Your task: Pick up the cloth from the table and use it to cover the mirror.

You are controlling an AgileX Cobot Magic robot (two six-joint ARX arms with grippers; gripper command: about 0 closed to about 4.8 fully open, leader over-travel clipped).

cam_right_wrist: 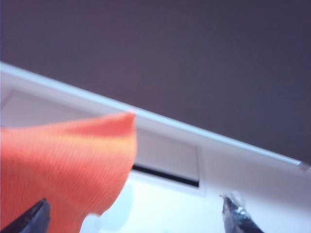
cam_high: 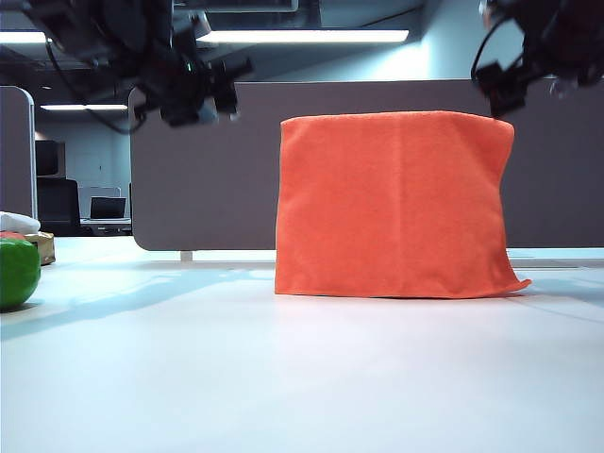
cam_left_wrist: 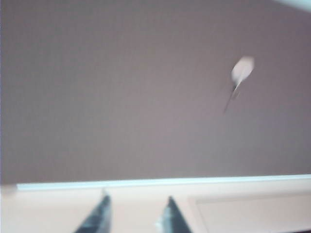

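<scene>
The orange cloth (cam_high: 396, 203) hangs draped over the mirror, which is fully hidden beneath it, and its lower hem rests on the white table (cam_high: 283, 377). My left gripper (cam_high: 226, 90) hovers high, up and to the left of the cloth's top edge. In the left wrist view this gripper (cam_left_wrist: 137, 199) shows two fingertips apart with nothing between them. My right gripper (cam_high: 500, 90) hangs just above the cloth's top right corner. In the right wrist view it (cam_right_wrist: 135, 200) stands wide open, and a cloth corner (cam_right_wrist: 68, 155) lies by one finger, not pinched.
A grey-brown partition panel (cam_high: 208, 189) stands behind the covered mirror and fills the background of both wrist views. A green round object (cam_high: 17, 272) sits at the table's far left edge, with a small box behind it.
</scene>
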